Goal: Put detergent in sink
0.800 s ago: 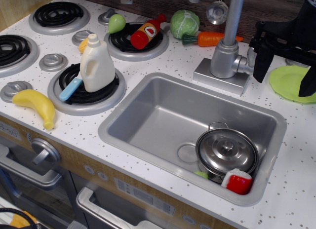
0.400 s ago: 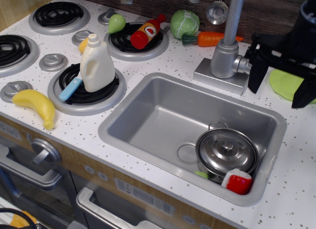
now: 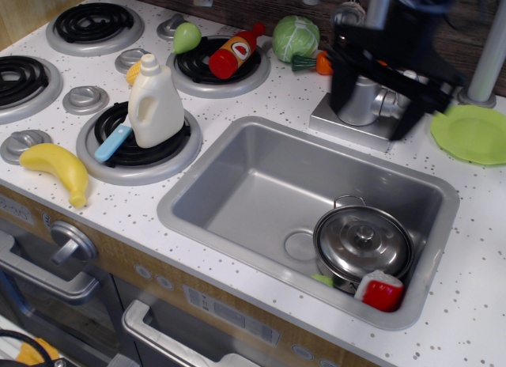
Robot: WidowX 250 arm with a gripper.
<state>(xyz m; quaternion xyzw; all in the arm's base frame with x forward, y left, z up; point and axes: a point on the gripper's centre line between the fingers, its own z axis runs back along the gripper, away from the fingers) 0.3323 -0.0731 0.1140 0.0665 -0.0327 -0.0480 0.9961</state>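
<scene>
The detergent (image 3: 156,104), a cream-white jug with a side handle and round cap, stands upright on the front right burner (image 3: 139,141) beside a blue utensil. The sink (image 3: 254,187), a grey rectangular basin, lies to its right. My gripper (image 3: 378,106) is black, blurred, open and empty. It hangs over the faucet base behind the sink's far rim, well to the right of the detergent.
A steel pot with a lid (image 3: 364,244) and a red-and-white toy (image 3: 381,291) sit in the sink's front right corner. A banana (image 3: 57,168), red bottle (image 3: 233,52), pear (image 3: 186,37), cabbage (image 3: 296,37), faucet (image 3: 362,98) and green plate (image 3: 472,133) stand around.
My gripper has moved left from the right edge to in front of the faucet, staying open. The detergent and the other things have not moved.
</scene>
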